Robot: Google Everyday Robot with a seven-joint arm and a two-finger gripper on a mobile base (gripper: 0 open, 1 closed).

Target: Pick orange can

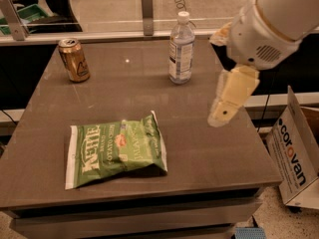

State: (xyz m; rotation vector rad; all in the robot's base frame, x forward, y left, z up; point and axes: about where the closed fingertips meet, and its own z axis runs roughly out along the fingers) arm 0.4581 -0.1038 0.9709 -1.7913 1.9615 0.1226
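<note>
Orange can (pixel 74 59) stands upright near the far left corner of the table (pixel 199 153), silver rim up, nothing touching it; bottle (pixel 181 49) stands upright near the far edge, right of the middle, white cap on, well apart from the can; green chip bag (pixel 117 153) lies flat toward the near left, its print sideways, apart from both. Gripper (pixel 219 78) hangs in the air over the right side of the table, just right of the bottle and nearer the camera, far across the table from the can; it points down and leftward from the white arm (pixel 279 19) that enters at the upper right. Its pale fingers (pixel 232 96) look spread apart, one long one angled down toward the tabletop, the other only peeking out by the arm's housing; nothing sits between them, and they touch neither bottle nor table. A white box (pixel 294 148) printed "corovan" leans on the floor beside the table's right edge.
</note>
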